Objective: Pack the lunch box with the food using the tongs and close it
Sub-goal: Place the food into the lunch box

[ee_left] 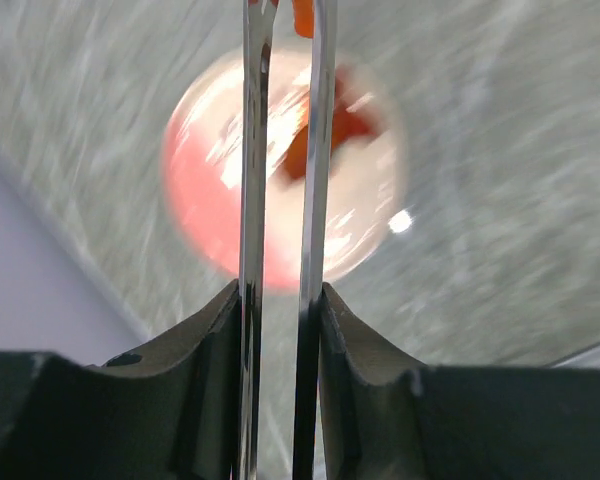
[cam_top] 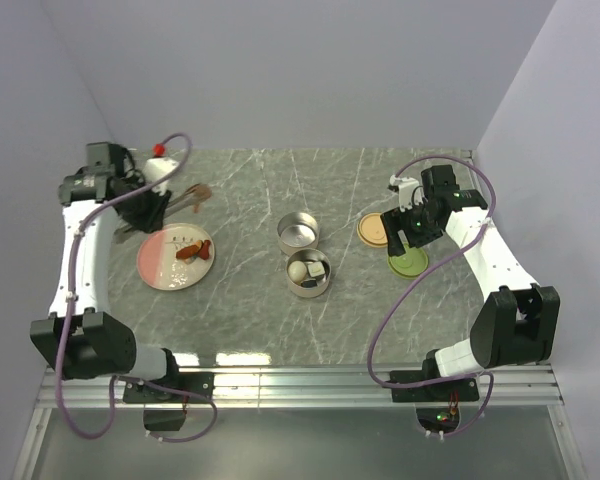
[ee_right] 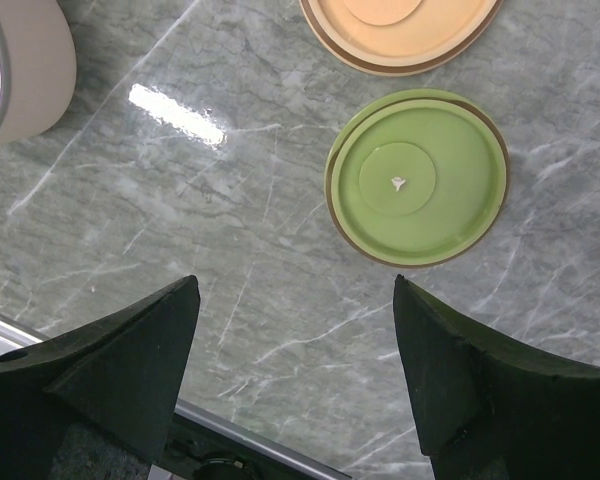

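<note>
**Over the pink plate, tongs squeezed in the left end effector**

Over the far-left side of the pink plate (cam_top: 160,268), the left end effector (ee_left: 280,300) is pinching the tongs (ee_left: 252,200). Its two fingers press the slim arms until they run nearly parallel, with only a narrow gap between them. From the wrist camera a bit of orange shows between the tong tips at the frame's edge; I cannot tell whether it is gripped. Orange-red chunks (cam_top: 192,250) lie on the plate.

Right of the plate, on the tabletop (cam_top: 240,180), two open tins stand just beside each other. The farther tin (cam_top: 298,238) looks empty. The nearer tin (cam_top: 310,285) holds a white ball (cam_top: 298,270) and a dark piece (cam_top: 318,268).

Beyond the tins, well apart from the plate, the orange lid (ee_right: 400,30) and the green lid (ee_right: 417,178) lie flat, side by side. The right end effector (ee_right: 292,290) hangs over them, fingers spread wide, holding nothing.
</note>
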`<state>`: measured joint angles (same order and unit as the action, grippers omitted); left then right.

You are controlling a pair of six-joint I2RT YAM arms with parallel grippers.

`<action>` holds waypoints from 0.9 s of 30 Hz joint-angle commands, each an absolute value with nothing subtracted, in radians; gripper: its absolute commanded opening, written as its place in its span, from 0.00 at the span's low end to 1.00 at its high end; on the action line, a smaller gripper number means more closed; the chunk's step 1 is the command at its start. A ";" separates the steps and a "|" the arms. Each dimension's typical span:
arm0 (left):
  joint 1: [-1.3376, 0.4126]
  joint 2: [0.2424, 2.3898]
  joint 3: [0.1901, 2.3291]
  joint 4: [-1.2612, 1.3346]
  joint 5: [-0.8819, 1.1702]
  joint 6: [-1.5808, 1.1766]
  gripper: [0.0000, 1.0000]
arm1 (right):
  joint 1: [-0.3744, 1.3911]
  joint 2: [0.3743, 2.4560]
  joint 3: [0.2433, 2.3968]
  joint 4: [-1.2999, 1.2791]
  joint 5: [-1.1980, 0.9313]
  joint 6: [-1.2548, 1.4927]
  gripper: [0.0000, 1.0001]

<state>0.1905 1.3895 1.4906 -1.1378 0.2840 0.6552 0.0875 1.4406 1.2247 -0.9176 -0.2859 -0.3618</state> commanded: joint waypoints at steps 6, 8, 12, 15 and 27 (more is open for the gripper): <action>-0.245 1.479 1.617 -1.051 0.416 0.399 0.17 | 0.092 1.436 1.272 -0.881 -0.324 -0.321 0.85; -0.297 1.528 1.629 -1.016 0.408 0.373 0.17 | 0.094 1.433 1.272 -0.876 -0.327 -0.308 0.85; -0.409 1.600 1.641 -0.960 0.376 0.347 0.17 | 0.094 1.428 1.278 -0.874 -0.331 -0.299 0.85; -0.436 1.649 1.638 -0.930 0.339 0.336 0.17 | 0.094 1.428 1.281 -0.874 -0.331 -0.296 0.85; -0.463 1.695 1.563 -0.914 0.278 0.334 0.17 | 0.094 1.436 1.273 -0.865 -0.324 -0.301 0.85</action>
